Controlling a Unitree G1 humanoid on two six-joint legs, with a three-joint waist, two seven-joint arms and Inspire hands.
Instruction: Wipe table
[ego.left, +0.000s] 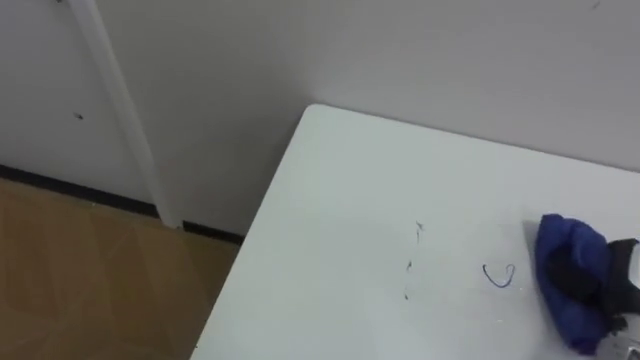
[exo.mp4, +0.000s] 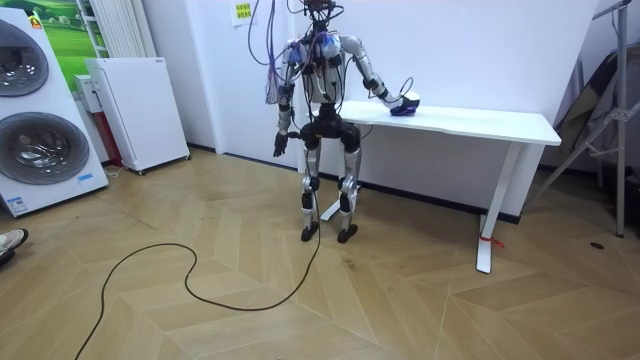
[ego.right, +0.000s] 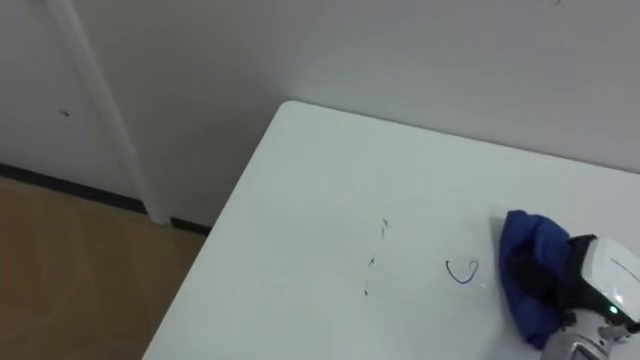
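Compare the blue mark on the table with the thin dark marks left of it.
The blue mark is a bold U-shaped curve; the dark marks are faint, thin specks strung in a rough line. The blue mark lies close beside the blue cloth; the dark marks lie farther from it, toward the table's left edge. Both sit uncovered on the white top, not yet wiped.

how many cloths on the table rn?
1. The blue cloth lies bunched at the right hand, right of a blue pen loop on the table. None seems hidden.
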